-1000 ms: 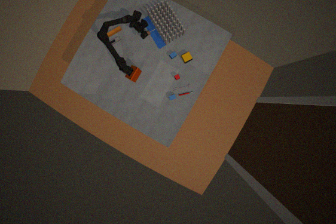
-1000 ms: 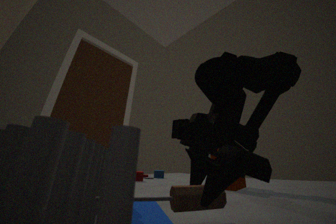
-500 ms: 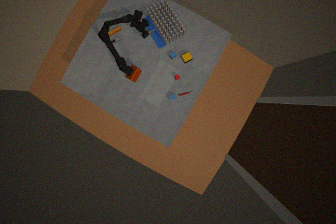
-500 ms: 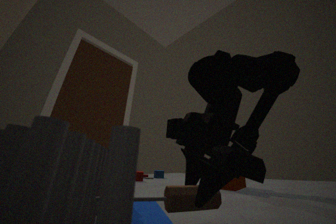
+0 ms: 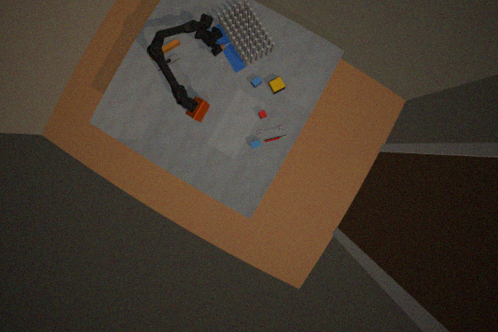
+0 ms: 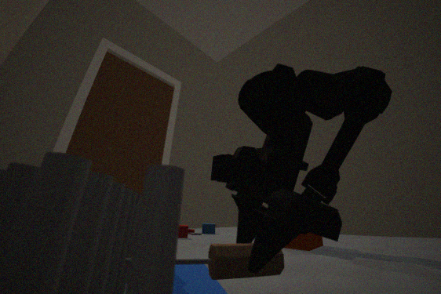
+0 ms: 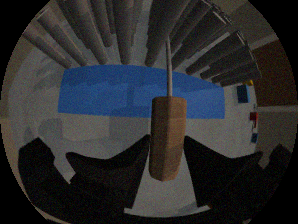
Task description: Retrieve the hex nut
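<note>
The metal spacers [image 5: 248, 31] [image 6: 162, 214] [image 7: 160, 35] stand upright in dense rows behind the blue taped strip [image 5: 235, 60] [image 6: 196, 277] [image 7: 95, 92]. My gripper [image 5: 222, 45] [image 7: 166, 139] is shut on the wooden handle of a tool [image 6: 231, 261] [image 7: 167, 120], in front of the strip. The tool's thin metal shaft [image 7: 169, 70] [image 6: 192, 262] runs level over the strip and in among the front spacers; its tip is hidden there. I cannot see the hex nut in any view.
An orange bar [image 5: 172, 45] and a small dark tool [image 5: 167, 61] lie near the arm. A yellow block [image 5: 277, 85], a blue block [image 5: 256, 81], a red cube [image 5: 262, 114], a light blue block [image 5: 255, 143] and a red pen-like tool [image 5: 275, 138] lie beyond the strip's near end.
</note>
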You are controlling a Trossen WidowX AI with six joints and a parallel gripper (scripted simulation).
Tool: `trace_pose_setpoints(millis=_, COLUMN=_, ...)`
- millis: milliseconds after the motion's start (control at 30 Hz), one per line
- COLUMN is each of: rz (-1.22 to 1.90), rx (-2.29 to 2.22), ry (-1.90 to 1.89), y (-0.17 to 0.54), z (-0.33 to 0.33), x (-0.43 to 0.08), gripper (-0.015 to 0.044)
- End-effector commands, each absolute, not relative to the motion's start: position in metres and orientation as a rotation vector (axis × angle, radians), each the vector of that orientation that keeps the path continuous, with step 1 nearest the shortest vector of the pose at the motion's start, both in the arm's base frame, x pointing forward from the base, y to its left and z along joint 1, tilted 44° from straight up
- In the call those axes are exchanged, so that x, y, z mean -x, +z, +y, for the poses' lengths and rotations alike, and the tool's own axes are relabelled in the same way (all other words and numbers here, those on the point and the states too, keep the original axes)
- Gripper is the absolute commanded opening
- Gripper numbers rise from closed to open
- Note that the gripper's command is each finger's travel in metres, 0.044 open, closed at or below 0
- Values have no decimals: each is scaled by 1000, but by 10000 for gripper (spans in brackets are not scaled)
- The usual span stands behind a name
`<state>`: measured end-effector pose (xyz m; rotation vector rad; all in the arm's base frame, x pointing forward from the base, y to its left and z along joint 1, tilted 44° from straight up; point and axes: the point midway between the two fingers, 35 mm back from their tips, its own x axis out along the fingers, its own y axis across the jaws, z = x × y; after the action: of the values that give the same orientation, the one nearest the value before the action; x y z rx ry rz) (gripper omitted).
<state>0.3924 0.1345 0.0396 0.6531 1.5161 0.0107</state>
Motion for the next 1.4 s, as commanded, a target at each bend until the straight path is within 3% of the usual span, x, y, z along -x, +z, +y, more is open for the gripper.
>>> trace_pose_setpoints(millis=0, rz=1513, rx=-654, ry=16, y=40, z=133, x=-396, gripper=0)
trace_pose_setpoints(millis=1367, rz=1511, rx=-654, ry=16, y=29, z=132, x=-415, gripper=0)
